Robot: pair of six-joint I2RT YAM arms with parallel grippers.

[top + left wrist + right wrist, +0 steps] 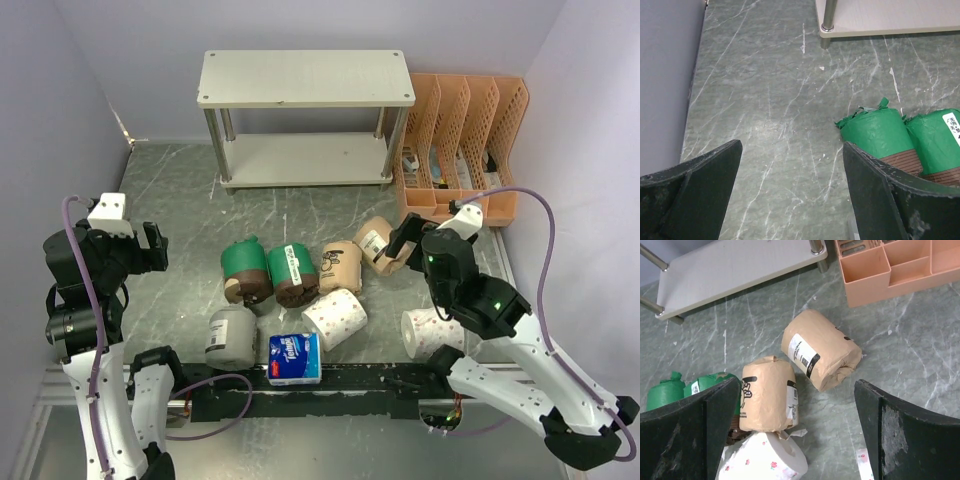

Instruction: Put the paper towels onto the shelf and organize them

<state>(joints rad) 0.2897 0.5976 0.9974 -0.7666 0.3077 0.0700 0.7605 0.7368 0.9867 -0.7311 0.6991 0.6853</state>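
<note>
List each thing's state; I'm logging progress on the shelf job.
Shelf: both boards bare.
Left gripper: open, empty.
Right gripper: open, empty.
Green rolls: lying on table.
Kraft rolls: lying on table.
White rolls: on table.
Grey roll: on table.
Blue pack: on table.
Organizer: some items inside.

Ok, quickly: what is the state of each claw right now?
Left claw: open, holding nothing.
Right claw: open, holding nothing.

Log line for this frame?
shelf bare; paper towels on table; left end effector open, empty; right end effector open near tan roll
</note>
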